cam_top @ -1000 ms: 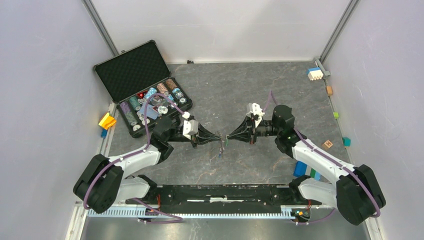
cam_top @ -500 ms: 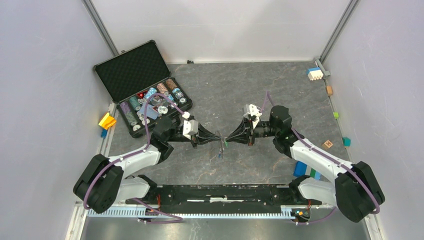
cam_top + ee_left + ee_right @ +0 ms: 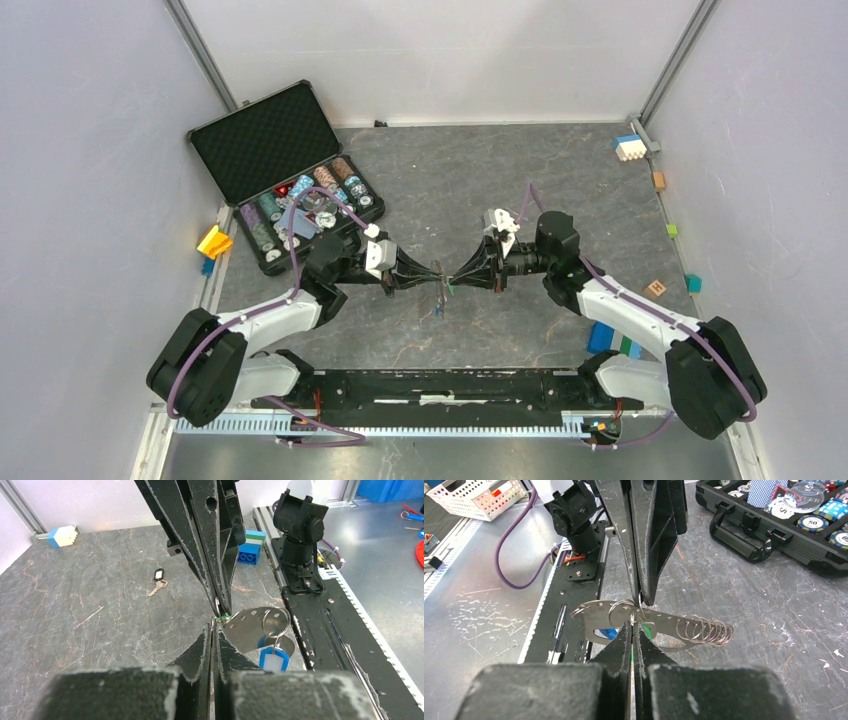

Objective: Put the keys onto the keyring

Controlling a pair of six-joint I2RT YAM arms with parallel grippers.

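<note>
My two grippers meet tip to tip above the middle of the table. The left gripper [image 3: 437, 276] is shut on the edge of the keyring [image 3: 250, 627], a flat grey metal oval with small holes and a coil of wire rings [image 3: 706, 629]. The right gripper [image 3: 452, 279] is shut on the green-tagged key [image 3: 646, 631], pressed against the keyring beside a split ring [image 3: 621, 612]. A blue-tagged key [image 3: 274, 659] hangs from a ring on the keyring. The black-tagged key [image 3: 159, 576] lies loose on the table beyond it.
An open black case of poker chips [image 3: 300, 190] stands at the back left. Blue and green blocks [image 3: 612, 340] sit by the right arm's base. A white and blue block [image 3: 629, 147] is in the far right corner, and small blocks line the side edges.
My right gripper has moved a little to the left, closer to the keyring. The left arm has held still.
</note>
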